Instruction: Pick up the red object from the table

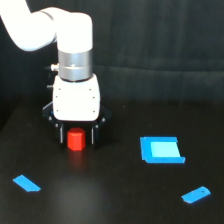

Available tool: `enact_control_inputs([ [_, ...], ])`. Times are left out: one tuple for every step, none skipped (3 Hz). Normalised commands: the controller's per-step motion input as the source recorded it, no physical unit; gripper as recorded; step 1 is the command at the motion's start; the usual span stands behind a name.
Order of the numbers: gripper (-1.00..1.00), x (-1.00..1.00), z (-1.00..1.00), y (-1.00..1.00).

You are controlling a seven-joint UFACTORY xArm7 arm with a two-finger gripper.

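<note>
the red block (76, 139) is small, bright red with a little orange in it. its top is a bit lighter than its front, and its sides look faceted, but the edges are too blurred to count. it stands upright at the left part of the black table (110, 195), and a faint red reflection shows on the surface just under it.

the gripper (76, 136) comes down from the white arm (75, 50) and sits right over the block. the two dark fingers (60, 135) stand one on each side of the block, very close to it. i cannot tell if they press on it or only stand beside it, and also not if the block is lifted or rests on the table.

on the exterior view's right lies a flat blue square piece (161, 149), well apart from the block. a small blue strip (26, 183) lies near the lower left, and another blue strip (196, 194) near the lower right.
</note>
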Motion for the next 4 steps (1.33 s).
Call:
enact_control_inputs([
  [-1.0,-0.02,-0.2,0.0],
  [-1.0,0.04,-0.13,0.06],
  [-1.0,0.12,-0.03,-0.12],
  [-1.0,0.02,0.9,-0.13],
])
